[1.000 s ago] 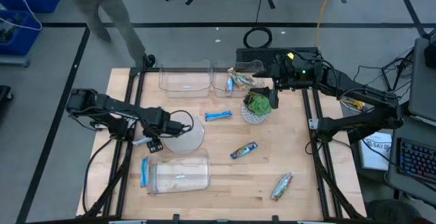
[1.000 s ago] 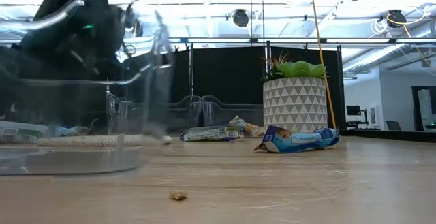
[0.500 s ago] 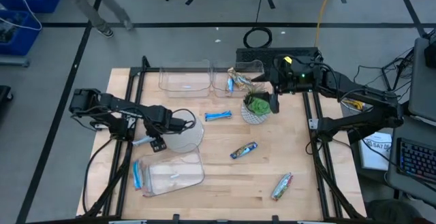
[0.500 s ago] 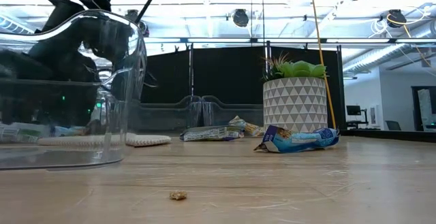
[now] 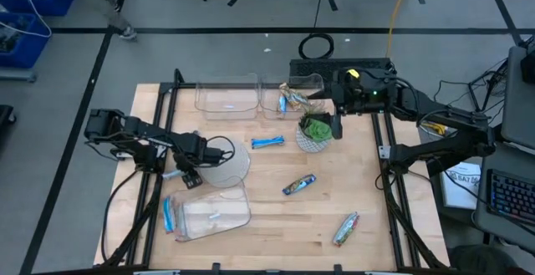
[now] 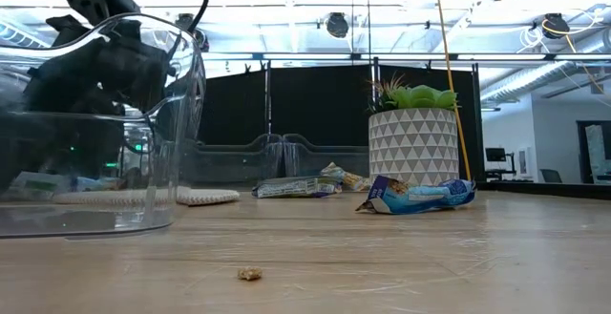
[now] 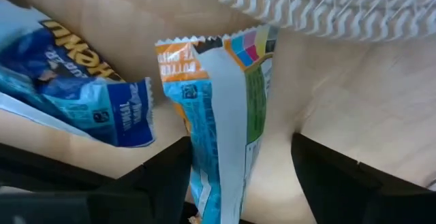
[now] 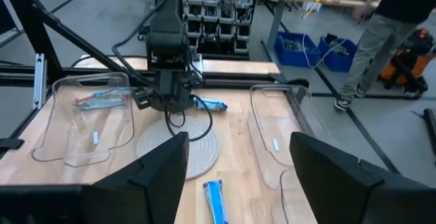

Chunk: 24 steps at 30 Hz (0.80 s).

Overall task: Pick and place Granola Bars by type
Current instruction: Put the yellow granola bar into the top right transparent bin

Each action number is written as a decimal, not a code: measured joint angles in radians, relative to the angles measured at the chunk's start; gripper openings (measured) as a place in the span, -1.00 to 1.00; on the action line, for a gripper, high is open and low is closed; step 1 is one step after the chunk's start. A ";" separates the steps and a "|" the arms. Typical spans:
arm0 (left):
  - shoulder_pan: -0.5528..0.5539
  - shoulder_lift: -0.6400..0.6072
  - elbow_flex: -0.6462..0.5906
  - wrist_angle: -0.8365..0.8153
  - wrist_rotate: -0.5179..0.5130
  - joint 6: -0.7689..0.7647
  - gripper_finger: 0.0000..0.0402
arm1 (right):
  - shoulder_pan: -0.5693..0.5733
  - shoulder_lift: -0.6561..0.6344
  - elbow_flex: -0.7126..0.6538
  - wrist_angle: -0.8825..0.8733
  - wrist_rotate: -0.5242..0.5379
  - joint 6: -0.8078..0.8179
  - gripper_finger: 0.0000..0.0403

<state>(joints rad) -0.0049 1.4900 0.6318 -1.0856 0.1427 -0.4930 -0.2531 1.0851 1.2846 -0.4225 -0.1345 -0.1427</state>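
My left gripper is open, low over the table beside the round woven mat. A blue granola bar with an orange end lies on the wood between its fingers, nearer one finger, with bare table before the other. A second blue bar lies just beside it. My right gripper is open and holds nothing, next to the potted plant. Other bars lie loose: one blue, one dark blue, one silver-green.
A clear tub stands near the front edge with a blue bar at its left end. Two more clear tubs stand at the far edge, the right one holding a bar. A person's legs show beyond the table's far left corner.
The near tub has slid toward the table's left edge and turned a little, the blue bar at its left end going with it; it has stood still for the last half second. The person behind the table has walked off to the left.
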 joint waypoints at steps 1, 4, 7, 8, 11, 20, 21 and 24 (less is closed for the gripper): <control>-0.001 0.000 0.000 0.000 0.004 0.001 0.17 | 0.000 -0.001 0.000 0.008 0.000 -0.003 0.22; 0.002 0.001 -0.003 0.009 0.039 0.032 -0.08 | 0.000 -0.005 0.000 0.030 0.000 -0.008 0.22; 0.008 0.002 -0.005 0.053 0.081 0.058 -0.45 | 0.000 -0.012 0.000 0.059 0.000 -0.008 0.22; 0.011 0.002 -0.005 0.065 0.088 0.058 -0.59 | 0.000 -0.016 0.000 0.073 0.000 -0.008 0.22; 0.029 0.003 -0.003 0.085 0.094 0.035 -0.85 | 0.000 -0.030 0.000 0.086 0.001 -0.008 0.23; 0.084 0.003 0.162 0.031 0.029 0.076 -0.89 | -0.006 -0.077 0.000 0.089 0.008 0.003 0.23; 0.091 0.003 0.195 0.012 0.011 0.090 -0.89 | -0.009 -0.081 0.000 0.088 0.008 0.002 0.23; 0.116 0.003 0.305 -0.049 -0.060 0.114 -0.90 | -0.015 -0.090 0.000 0.085 0.008 -0.006 0.23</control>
<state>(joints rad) 0.1111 1.4929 0.9368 -1.1348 0.0830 -0.3785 -0.2683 0.9952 1.2846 -0.3377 -0.1261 -0.1482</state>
